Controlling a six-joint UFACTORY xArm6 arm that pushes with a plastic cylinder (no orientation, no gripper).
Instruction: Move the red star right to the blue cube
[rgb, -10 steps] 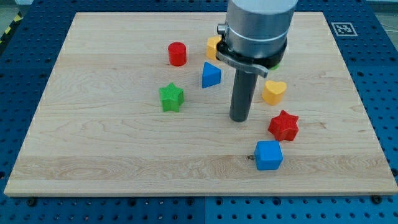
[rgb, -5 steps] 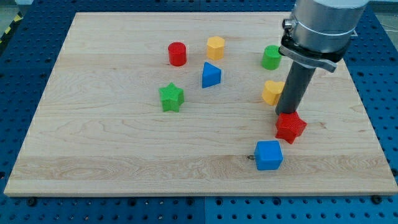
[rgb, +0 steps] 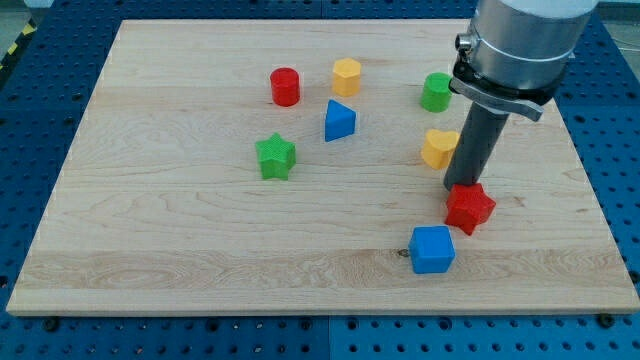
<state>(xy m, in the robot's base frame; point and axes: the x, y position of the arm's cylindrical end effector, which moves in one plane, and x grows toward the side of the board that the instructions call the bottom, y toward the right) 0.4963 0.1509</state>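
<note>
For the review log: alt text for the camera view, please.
My tip touches the red star from the view's top, the blue cube just below-left of the star. Also on the wooden board: yellow heart, green star.

A pale wooden board (rgb: 180, 250) on blue perforated table (rgb: 30, 90).

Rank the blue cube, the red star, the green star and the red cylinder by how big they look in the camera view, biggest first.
1. blue cube
2. red star, nearly as big, partly in front of my tip
3. green star
4. red cylinder

The last two sit farther up the view, so distance may shrink them.
</note>
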